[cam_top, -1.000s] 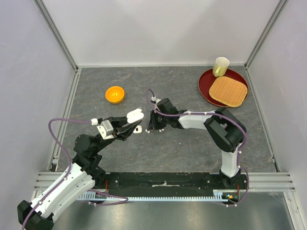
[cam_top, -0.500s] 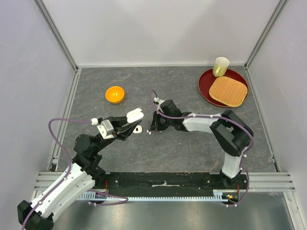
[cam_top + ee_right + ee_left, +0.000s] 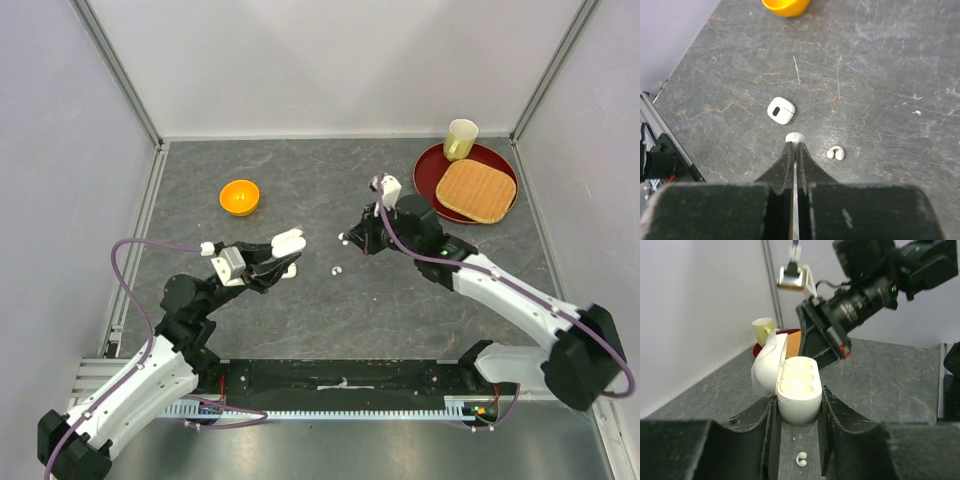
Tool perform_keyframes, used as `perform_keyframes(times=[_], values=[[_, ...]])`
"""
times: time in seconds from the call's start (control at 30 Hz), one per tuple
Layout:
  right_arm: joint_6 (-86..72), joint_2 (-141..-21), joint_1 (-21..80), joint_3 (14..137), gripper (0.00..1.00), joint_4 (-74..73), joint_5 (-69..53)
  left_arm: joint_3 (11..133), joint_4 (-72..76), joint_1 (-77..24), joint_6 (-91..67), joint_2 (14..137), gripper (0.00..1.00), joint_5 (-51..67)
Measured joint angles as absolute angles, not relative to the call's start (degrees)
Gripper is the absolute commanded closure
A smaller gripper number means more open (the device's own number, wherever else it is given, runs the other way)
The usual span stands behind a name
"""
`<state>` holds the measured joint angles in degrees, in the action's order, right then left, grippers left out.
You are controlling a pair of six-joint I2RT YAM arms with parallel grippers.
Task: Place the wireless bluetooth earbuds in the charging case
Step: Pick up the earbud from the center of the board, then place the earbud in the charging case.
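My left gripper (image 3: pixel 278 256) is shut on an open white charging case (image 3: pixel 797 390) and holds it above the table with its lid (image 3: pixel 767 365) swung left. The case's sockets look empty. One tiny white earbud (image 3: pixel 801 458) lies on the table under it. My right gripper (image 3: pixel 795 145) is shut, pinching a small white earbud (image 3: pixel 795 137) at its tips. It hangs to the right of the left gripper in the top view (image 3: pixel 350 240). Another earbud (image 3: pixel 835 153) lies loose on the table, also seen from above (image 3: pixel 337 270). A second, closed case (image 3: pixel 781 110) lies flat.
An orange bowl (image 3: pixel 240 197) sits at the back left. A red tray (image 3: pixel 432 195) at the back right holds a woven mat (image 3: pixel 476 190) and a pale cup (image 3: pixel 460 139). Walls enclose three sides.
My right gripper has pulled back to the right and risen, away from the left gripper. The left gripper with the open case has barely moved.
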<state>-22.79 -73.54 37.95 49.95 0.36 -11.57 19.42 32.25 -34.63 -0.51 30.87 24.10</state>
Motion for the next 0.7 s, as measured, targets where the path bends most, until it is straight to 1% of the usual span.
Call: perform_keyframes(times=[0.17, 0.4, 0.6, 0.7], values=[[-16.1, -63.9, 37.9, 51.5, 1.00, -7.5, -12.7, 19.4, 33.1, -34.6, -0.5, 33.1, 0.98, 27.6], [-8.2, -55.9, 37.7, 55.9, 1.00, -17.2, -20.2, 19.4, 35.3, -34.6, -0.6, 38.7, 0.98, 35.9], [-5.7, -47.9, 37.7, 56.1, 1.00, -20.6, -27.2, 20.3, 40.1, -34.6, -2.9, 46.7, 0.98, 44.4], [-5.7, -44.9, 37.7, 56.1, 1.00, -21.5, -29.2, 20.4, 43.6, -34.6, -4.8, 49.4, 0.98, 46.9]])
